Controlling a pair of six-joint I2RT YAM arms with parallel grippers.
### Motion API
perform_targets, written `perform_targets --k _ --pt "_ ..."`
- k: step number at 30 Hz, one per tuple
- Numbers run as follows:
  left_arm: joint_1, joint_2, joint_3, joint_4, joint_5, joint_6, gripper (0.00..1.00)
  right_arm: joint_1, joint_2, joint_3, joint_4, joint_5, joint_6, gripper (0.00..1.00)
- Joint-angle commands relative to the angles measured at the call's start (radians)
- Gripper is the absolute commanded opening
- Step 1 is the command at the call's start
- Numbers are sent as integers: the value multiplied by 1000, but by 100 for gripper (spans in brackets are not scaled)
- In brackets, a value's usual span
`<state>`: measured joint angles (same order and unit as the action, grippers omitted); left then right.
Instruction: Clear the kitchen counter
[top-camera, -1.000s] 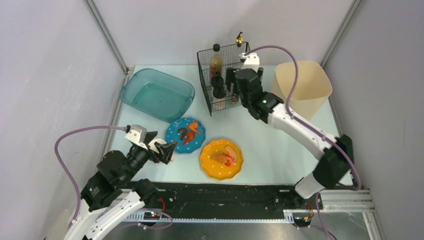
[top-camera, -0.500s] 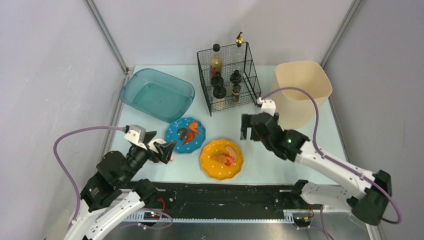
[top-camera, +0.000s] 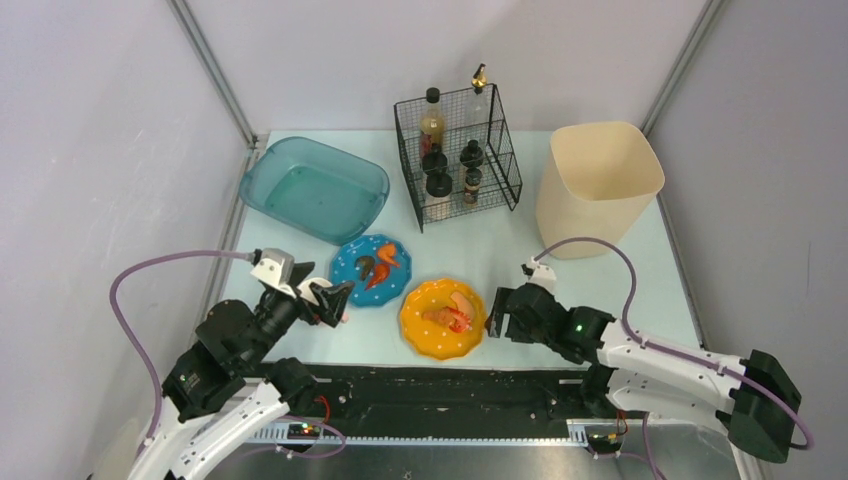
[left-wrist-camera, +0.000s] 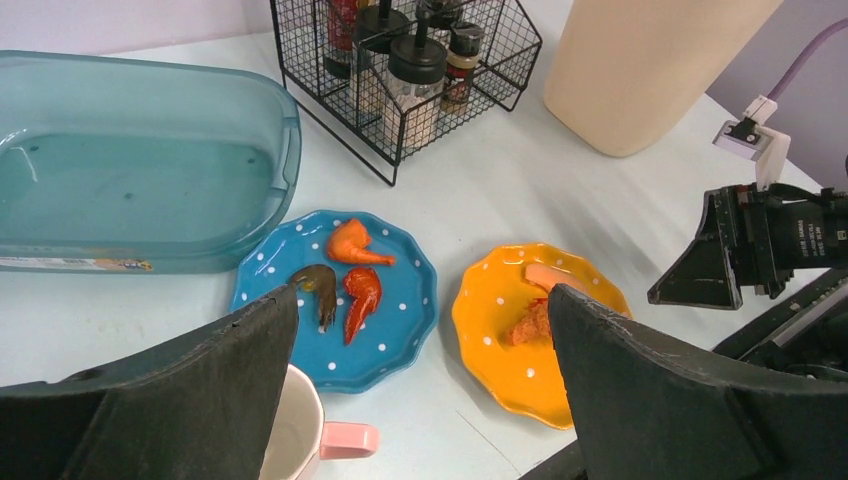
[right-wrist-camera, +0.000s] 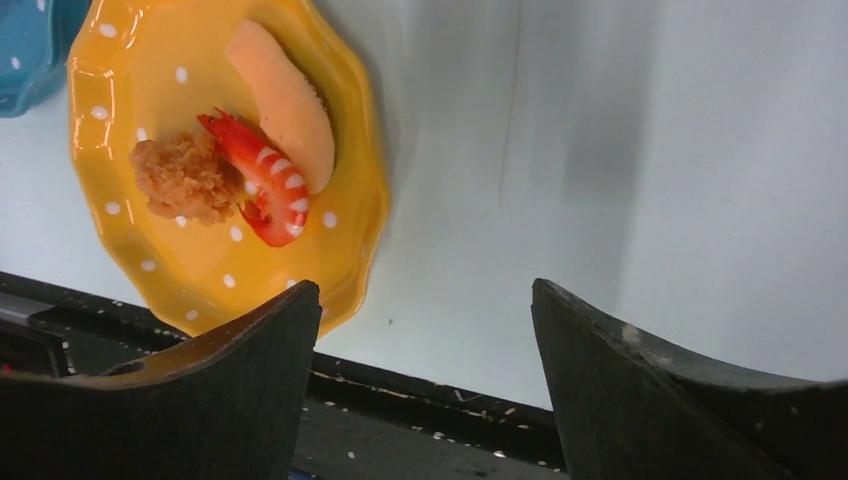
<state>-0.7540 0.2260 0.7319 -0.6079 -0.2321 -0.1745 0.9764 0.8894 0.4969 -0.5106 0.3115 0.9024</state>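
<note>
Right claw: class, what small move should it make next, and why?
The right claw is open and empty, just right of the orange plate, which holds food on the kitchen counter. It should probably edge left so its jaws straddle the plate's rim.

A teal plastic tub is seen upper left, a black wire rack top centre, a beige bin upper right, a blue dotted plate and an orange dotted plate mid-frame.

readable text: none | sticker on teal tub: too blurred
</note>
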Motion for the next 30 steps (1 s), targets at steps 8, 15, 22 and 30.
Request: perform_targets --k 8,15,22,30 --pt "6 30 -6 27 5 14 98 57 104 -113 275 -25 281 72" --pt "6 32 -4 27 8 15 98 64 163 -140 316 9 338 68" --pt "7 30 -4 28 9 13 98 65 206 -151 330 14 348 53" --pt "6 29 -4 27 10 13 98 69 257 -168 371 12 361 43"
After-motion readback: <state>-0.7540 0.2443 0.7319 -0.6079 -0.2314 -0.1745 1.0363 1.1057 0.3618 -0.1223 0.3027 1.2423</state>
